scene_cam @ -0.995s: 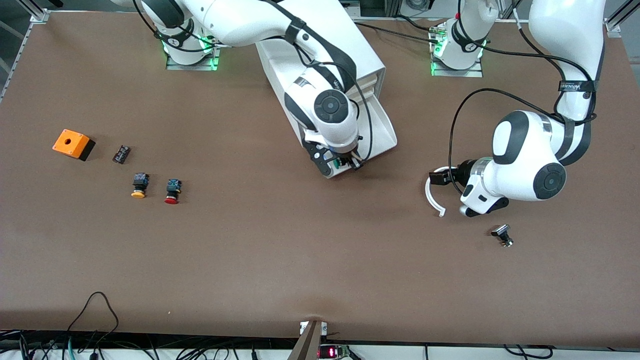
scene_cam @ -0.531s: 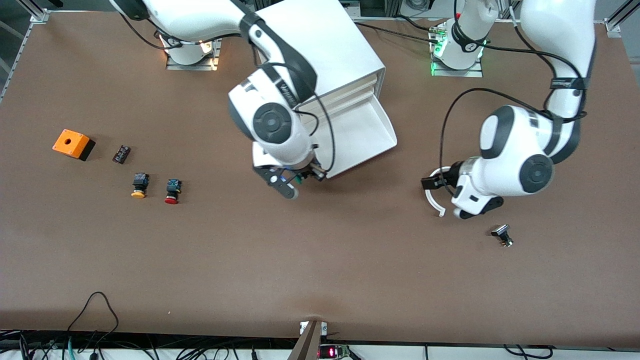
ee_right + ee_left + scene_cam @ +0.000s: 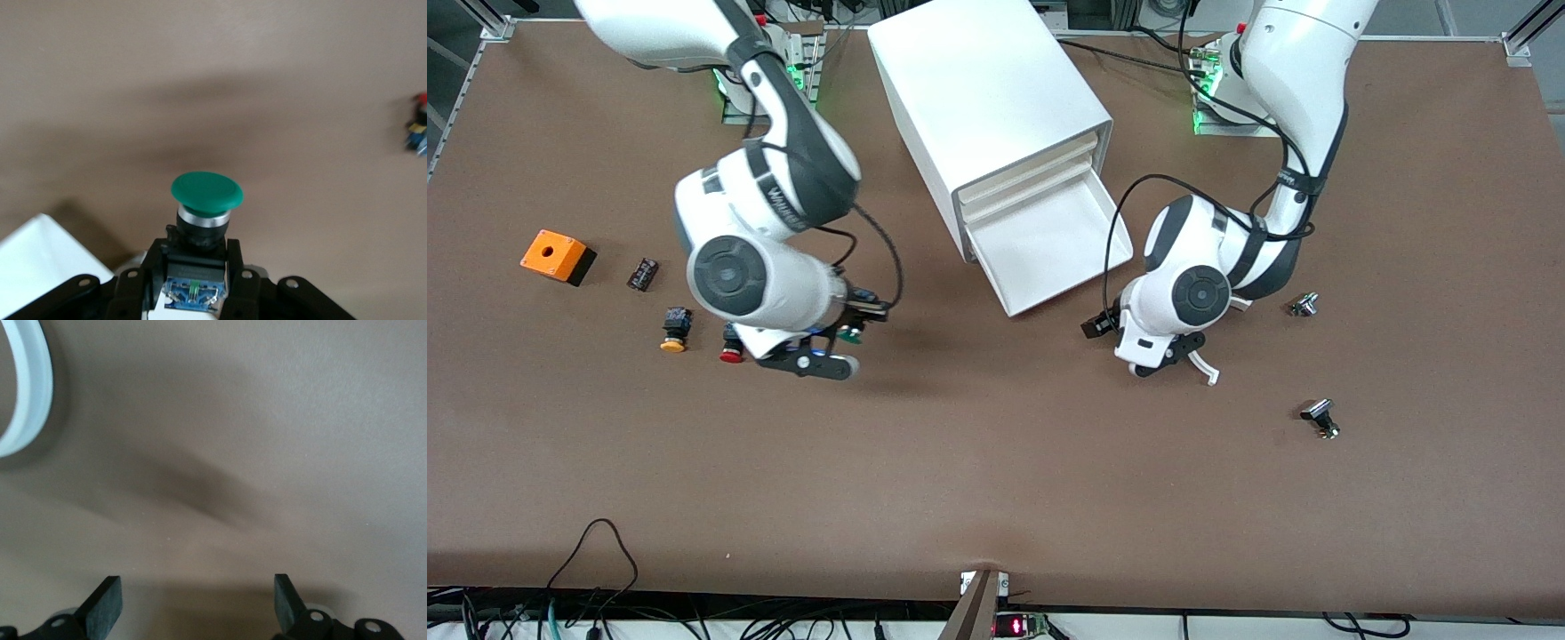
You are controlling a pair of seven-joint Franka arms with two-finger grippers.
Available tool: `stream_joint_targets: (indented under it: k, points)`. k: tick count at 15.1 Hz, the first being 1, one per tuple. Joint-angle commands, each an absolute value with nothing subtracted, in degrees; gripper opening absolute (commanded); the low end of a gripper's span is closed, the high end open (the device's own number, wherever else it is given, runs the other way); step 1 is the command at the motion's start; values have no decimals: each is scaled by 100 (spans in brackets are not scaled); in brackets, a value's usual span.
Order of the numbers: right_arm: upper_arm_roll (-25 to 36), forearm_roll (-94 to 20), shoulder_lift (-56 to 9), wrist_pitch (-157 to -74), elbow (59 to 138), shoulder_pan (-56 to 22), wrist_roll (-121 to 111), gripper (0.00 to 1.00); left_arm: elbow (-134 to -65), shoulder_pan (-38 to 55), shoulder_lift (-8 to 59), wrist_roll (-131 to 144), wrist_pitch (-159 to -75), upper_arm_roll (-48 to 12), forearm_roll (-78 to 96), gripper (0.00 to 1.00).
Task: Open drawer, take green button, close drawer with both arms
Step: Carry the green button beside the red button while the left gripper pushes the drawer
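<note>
Our right arm reaches from its base at about eleven o'clock in the front view down toward seven o'clock, its wrist bent so the right gripper point(image 3: 852, 333) points nearly straight down above the table. Its fingers point(image 3: 235, 263) are clamped on the button point(image 3: 206, 193). Our left arm drops from its base at one o'clock toward the centre and folds at the elbow. The left gripper point(image 3: 197, 607) faces down, low over the table, its fingers point(image 3: 107, 601) spread wide with nothing between them.
</note>
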State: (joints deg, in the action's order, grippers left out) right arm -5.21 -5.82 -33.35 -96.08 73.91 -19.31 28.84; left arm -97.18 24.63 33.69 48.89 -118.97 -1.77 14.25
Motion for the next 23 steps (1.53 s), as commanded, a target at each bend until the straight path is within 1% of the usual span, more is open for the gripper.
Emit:
stream_joint_targets:
  k: [1,3,5,6,8,10,12,14,17,18,19,20,22,23]
  points:
    - [-397,-589,-2533,-10263,8803,-1688,1797,0,-9860,2662,3270,5290,-11874,-149,1248,100]
    - [-133,-589,-2277,-10895,9576,-1687,1198,0,-9984,2742,3269,5344,-11883,-202,1327,100]
    - [87,-598,-2233,-11449,10131,-1687,697,0,-10037,2786,3252,5379,-11874,-386,1336,100]
    - [140,-598,-2232,-11722,10377,-1687,590,0,-10063,2769,3217,5449,-11848,-517,1336,100]
    - [167,-589,-2232,-12223,10826,-1687,475,0,-10212,2760,3025,5555,-11524,-624,1336,100]
    - [176,-589,-2302,-12724,11152,-1679,108,0,-10239,2734,2936,5607,-11408,-842,1336,100]
    - [211,-589,-2372,-13452,11591,-1600,-131,0,-10291,2751,2962,5607,-11382,-975,1380,100]
    - [220,-589,-2522,-13894,11794,-1591,-219,0,-10388,2795,2962,5573,-11391,-1002,1424,100]
    - [211,-598,-2724,-14070,11795,-1582,-211,0,-10468,2777,2988,5546,-11391,-1142,1424,100]
    - [220,-598,-2751,-14097,11786,-1582,-211,3,-10485,2777,2980,5546,-11391,-1160,1450,100]
    - [220,-598,-2777,-14089,11743,-1556,-211,16,-10485,2769,2979,5546,-11391,-1238,1546,100]
    - [220,-598,-2760,-14071,11707,-1530,-211,33,-10485,2769,2971,5555,-11391,-1283,1616,100]
    - [220,-598,-2664,-14036,11585,-1512,-193,91,-10485,2769,2962,5589,-11391,-1388,1644,100]
    - [220,-598,-2559,-14001,11540,-1512,-193,99,-10494,2742,2962,5599,-11391,-1458,1670,100]
